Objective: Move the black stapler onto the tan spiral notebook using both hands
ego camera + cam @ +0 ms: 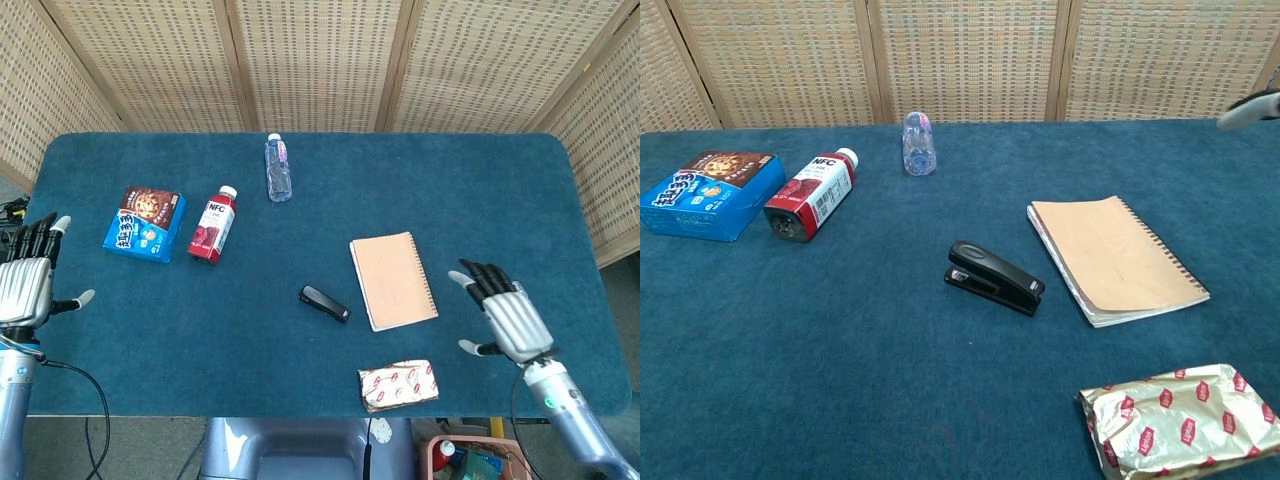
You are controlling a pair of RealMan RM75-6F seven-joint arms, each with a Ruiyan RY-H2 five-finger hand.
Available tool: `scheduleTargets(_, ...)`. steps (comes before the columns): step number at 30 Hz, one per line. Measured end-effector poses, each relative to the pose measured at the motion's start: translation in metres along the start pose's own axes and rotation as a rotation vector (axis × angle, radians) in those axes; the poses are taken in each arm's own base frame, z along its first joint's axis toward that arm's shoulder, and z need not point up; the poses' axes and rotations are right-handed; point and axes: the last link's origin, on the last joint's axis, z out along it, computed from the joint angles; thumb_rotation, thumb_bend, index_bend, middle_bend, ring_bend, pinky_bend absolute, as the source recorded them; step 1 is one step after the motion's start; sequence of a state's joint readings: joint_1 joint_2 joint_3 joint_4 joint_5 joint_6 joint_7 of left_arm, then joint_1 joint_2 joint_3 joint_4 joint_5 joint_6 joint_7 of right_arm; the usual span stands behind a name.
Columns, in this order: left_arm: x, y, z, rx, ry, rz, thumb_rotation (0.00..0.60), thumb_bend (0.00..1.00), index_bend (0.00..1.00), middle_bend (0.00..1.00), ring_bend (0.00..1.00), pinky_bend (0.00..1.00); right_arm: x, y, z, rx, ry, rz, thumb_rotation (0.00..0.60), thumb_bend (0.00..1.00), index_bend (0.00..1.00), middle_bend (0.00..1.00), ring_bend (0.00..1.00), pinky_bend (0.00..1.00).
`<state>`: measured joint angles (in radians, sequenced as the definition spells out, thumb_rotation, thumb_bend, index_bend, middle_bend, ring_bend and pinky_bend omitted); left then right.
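Observation:
The black stapler point(325, 303) point(995, 277) lies flat on the blue cloth near the table's middle, just left of the tan spiral notebook point(392, 279) point(1114, 257). My left hand point(27, 285) hovers over the table's left edge, far from the stapler, fingers spread and holding nothing. My right hand point(505, 313) hangs to the right of the notebook with its fingers apart, empty. In the chest view only a right fingertip point(1250, 108) shows at the right edge.
A blue cookie box point(145, 223) and a red NFC juice bottle point(212, 224) lie at the left. One clear water bottle point(278, 168) lies at the back. A silver-and-red snack packet point(398, 385) sits near the front edge. Woven screens stand behind the table.

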<state>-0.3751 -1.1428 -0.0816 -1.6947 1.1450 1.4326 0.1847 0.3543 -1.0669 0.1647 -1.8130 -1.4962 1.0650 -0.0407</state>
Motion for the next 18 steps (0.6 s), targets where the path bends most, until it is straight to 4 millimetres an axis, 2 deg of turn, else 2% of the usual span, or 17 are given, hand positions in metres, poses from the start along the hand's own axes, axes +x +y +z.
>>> scheduleTargets(4,-0.001,0.000,-0.003,-0.018,0.006,0.001,0.600,0.03,0.00,0.00,0.00,0.00,-0.005,-0.033,0.043,0.098,-0.074,0.000,0.600,0.00,0.00,0.00,0.00,0.00)
scheduleTargets(7,0.000,-0.001,-0.005,-0.022,0.015,-0.012,0.600,0.03,0.00,0.00,0.00,0.00,-0.014,-0.047,0.067,0.114,-0.120,0.019,0.600,0.00,0.00,0.00,0.00,0.00)
scheduleTargets(12,0.002,-0.003,-0.004,-0.019,0.010,-0.029,0.600,0.04,0.00,0.00,0.00,0.00,-0.031,-0.067,0.104,0.097,-0.196,0.051,0.600,0.00,0.00,0.00,0.00,0.00)
scheduleTargets(18,0.005,-0.003,-0.006,-0.026,0.008,-0.051,0.600,0.04,0.00,0.00,0.00,0.00,-0.055,-0.100,0.142,0.081,-0.266,0.041,0.600,0.00,0.00,0.00,0.00,0.00)
